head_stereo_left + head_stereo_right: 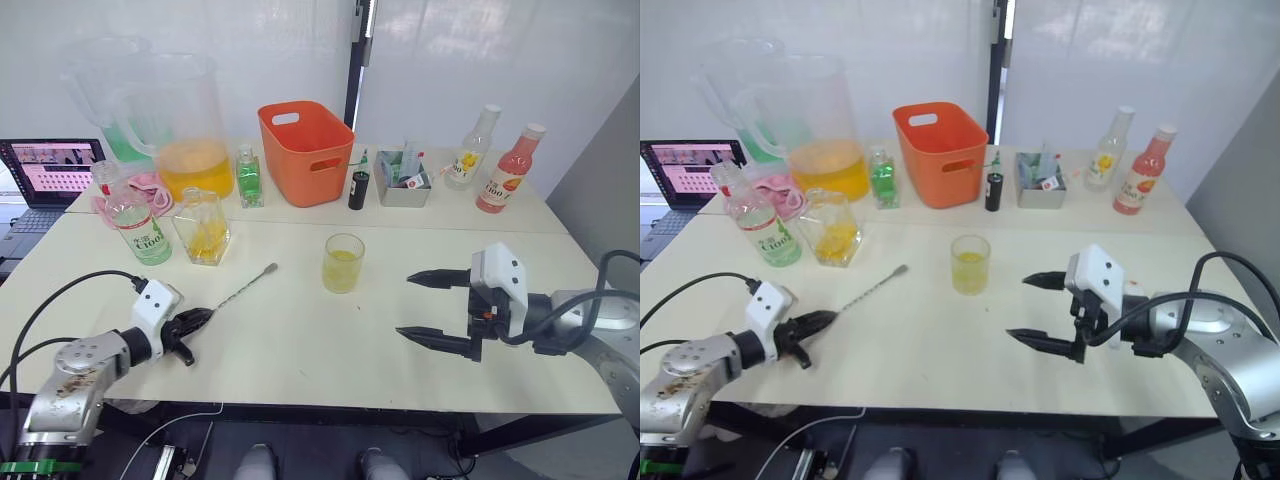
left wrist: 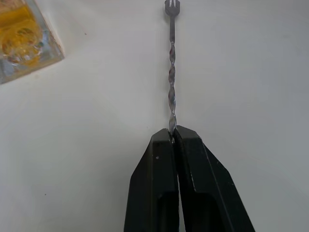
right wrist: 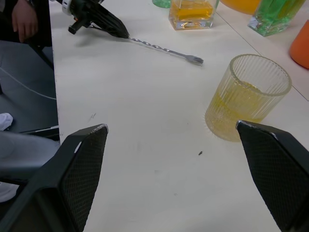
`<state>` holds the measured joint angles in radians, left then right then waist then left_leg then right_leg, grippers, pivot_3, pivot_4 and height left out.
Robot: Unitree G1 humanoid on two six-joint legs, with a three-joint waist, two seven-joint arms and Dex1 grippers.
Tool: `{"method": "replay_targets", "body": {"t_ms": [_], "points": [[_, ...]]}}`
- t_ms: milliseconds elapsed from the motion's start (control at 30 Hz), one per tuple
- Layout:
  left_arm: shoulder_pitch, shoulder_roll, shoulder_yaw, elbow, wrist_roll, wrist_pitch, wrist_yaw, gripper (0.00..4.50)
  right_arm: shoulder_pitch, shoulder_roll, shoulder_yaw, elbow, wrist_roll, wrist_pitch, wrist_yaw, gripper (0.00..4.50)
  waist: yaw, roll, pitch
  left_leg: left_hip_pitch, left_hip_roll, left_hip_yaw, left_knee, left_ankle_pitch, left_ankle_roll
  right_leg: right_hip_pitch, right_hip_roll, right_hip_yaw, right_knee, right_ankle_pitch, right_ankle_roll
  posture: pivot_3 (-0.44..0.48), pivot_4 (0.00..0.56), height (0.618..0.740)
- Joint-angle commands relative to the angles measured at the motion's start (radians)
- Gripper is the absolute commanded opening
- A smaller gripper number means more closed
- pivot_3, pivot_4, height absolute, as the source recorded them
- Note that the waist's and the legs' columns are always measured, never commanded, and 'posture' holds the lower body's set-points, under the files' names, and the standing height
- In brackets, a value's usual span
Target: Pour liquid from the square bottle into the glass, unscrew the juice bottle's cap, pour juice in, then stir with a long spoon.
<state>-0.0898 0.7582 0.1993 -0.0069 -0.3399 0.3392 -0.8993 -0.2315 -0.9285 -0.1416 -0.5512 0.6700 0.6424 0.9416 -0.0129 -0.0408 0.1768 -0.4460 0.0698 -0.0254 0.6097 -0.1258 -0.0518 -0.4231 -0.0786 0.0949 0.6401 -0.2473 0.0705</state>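
Silvery long spoon (image 1: 243, 286) lies on table (image 1: 300, 350), handle pinched in left gripper (image 1: 203, 318). Right gripper (image 1: 421, 308) spread wide, near glass (image 1: 343, 262) holding yellow liquid (image 1: 342, 270).

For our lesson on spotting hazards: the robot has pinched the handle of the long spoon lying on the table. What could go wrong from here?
1. The left gripper holds the spoon partway along its handle, so it may swing or slip when lifted.
2. The glass already holds yellow liquid; a swinging spoon could tip it.
3. The square bottle stands close beside the spoon and could get knocked.
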Motion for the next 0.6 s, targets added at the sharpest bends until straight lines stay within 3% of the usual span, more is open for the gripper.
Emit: {"method": "replay_targets", "body": {"t_ms": [33, 100, 133, 400, 600], "points": [[-0.032, 0.019, -0.038, 0.025, 0.009, -0.056, -0.075, 0.01, -0.008, 0.003, -0.013, -0.035, 0.0, 0.0, -0.022, 4.5, 0.001, 0.0, 0.0, 0.0, 0.0, 0.0, 0.0, 0.0, 0.0, 0.0, 0.0, 0.0, 0.0, 0.0, 0.0, 0.0, 0.15, 0.703], [-0.047, 0.022, -0.064, 0.064, 0.036, -0.072, -0.087, 0.01, -0.002, 0.003, -0.014, -0.042, 0.0, 0.003, -0.032, 4.5, 0.0, 0.0, 0.0, 0.0, 0.0, 0.0, 0.0, 0.0, 0.0, 0.0, 0.0, 0.0, 0.0, 0.0, 0.0, 0.0, 0.15, 0.703], [-0.053, 0.021, -0.071, 0.081, 0.041, -0.072, -0.092, 0.68, 0.002, 0.001, -0.016, -0.046, -0.002, 0.004, -0.036, 4.5, 0.0, 0.0, 0.0, 0.0, 0.0, 0.0, 0.0, 0.0, 0.0, 0.0, 0.0, 0.0, 0.0, 0.0, 0.0, 0.0, 0.15, 0.703], [-0.079, 0.061, -0.076, 0.05, -0.004, 0.05, -0.154, 3.28, 0.022, -0.003, -0.021, -0.055, -0.005, 0.009, -0.059, 4.5, -0.001, 0.0, 0.0, 0.001, 0.001, 0.0, 0.0, 0.001, 0.002, 0.0, 0.001, 0.0, 0.001, 0.0, 0.0, 0.0, 0.15, 0.703], [-0.13, 0.177, -0.167, 0.031, 0.083, 0.149, -0.164, 3.28, 0.026, 0.004, -0.012, -0.058, -0.001, 0.023, -0.082, 4.5, -0.007, 0.0, 0.0, 0.001, 0.001, 0.0, 0.0, 0.001, 0.001, 0.0, 0.001, 0.0, 0.002, 0.0, 0.0, 0.0, 0.15, 0.703]]}}
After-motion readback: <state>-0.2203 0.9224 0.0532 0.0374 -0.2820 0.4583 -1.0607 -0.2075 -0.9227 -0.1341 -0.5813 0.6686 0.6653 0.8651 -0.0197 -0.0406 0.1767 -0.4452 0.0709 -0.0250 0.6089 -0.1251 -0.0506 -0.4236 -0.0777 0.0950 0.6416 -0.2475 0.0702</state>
